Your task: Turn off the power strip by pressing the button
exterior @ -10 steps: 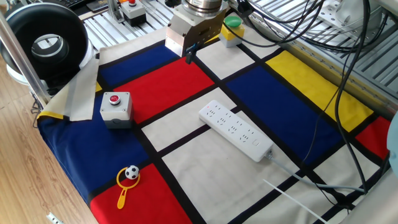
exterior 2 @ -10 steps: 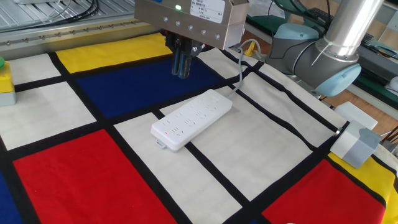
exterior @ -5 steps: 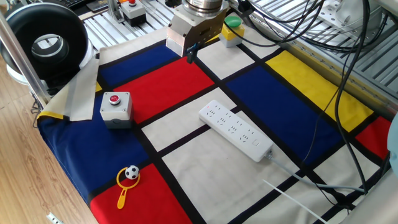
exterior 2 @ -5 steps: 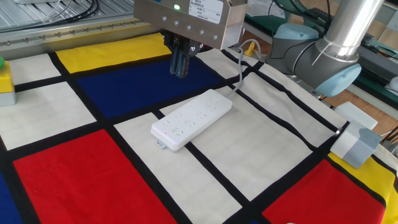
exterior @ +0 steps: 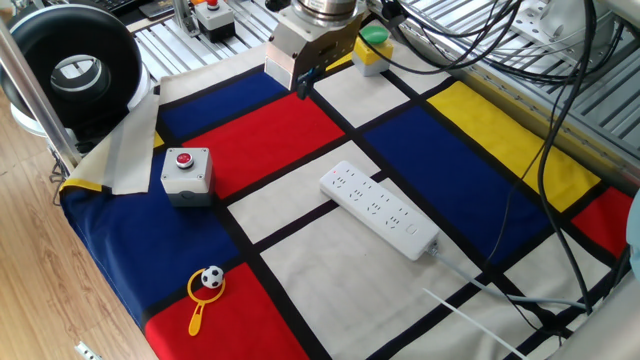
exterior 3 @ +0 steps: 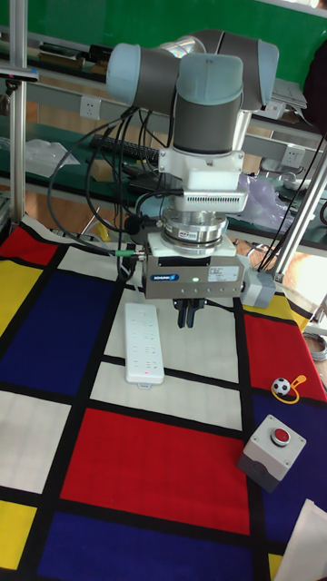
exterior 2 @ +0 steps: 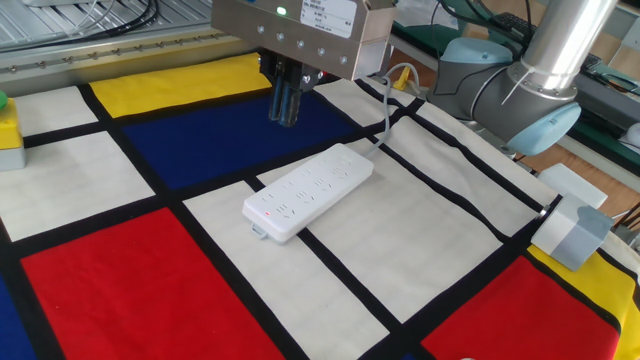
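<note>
One fixed view: a cloth point(exterior: 300, 135) of red, blue, yellow and white blocks with black bands covers the table, wood floor to the left, slatted metal and looping black cables behind. The power strip point(exterior: 379, 209) lies flat on a white block, its cable running off to the right. The gripper point(exterior: 304, 84) hangs above the red block near the far edge, well apart from the strip; its tips are too dark to read here. A red button on a grey box point(exterior: 186, 170) sits at the left, a green button on a yellow box point(exterior: 371, 44) is half hidden behind the arm, and a small football toy on a yellow handle point(exterior: 207, 285) lies near the front.

The other fixed view: the fingers point(exterior 2: 285, 100) point down over the blue block, pressed together, holding nothing. The strip lies diagonally just below; its button point(exterior 2: 264, 213) is hard to pick out, near the cable end, away from the red dot.

Tall fixed view: the arm fills the middle, green wall and shelving behind. The strip lies just left of the gripper, whose tips are partly hidden.
</note>
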`<state>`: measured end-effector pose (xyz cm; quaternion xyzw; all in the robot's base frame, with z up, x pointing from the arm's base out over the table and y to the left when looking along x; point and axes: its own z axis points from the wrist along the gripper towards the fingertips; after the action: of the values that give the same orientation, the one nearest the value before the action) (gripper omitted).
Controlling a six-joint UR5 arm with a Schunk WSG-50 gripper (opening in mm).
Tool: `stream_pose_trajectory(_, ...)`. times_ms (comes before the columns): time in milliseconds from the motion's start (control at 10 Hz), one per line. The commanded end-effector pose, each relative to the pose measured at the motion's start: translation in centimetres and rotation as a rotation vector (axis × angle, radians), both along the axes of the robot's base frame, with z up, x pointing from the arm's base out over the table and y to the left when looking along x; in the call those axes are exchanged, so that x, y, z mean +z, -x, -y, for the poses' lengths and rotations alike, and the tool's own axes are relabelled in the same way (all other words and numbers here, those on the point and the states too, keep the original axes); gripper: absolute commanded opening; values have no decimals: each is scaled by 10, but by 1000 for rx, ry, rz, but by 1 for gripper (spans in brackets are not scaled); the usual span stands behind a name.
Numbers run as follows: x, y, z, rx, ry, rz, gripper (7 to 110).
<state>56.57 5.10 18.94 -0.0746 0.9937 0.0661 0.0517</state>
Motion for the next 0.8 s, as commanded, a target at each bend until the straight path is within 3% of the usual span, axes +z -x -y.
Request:
stream_pose_trajectory(0,2,-2,-4,5,-20,9,7)
stream_pose_trajectory(300,1,5,0,-3,-2,-20,7)
stream_pose_trajectory(400,1,2,2,27,8,-4,7)
stream_pose_trajectory(500,1,-6,10,81,47,34,7)
stream_pose_trajectory(700,2,-14,5,132,34,72,7)
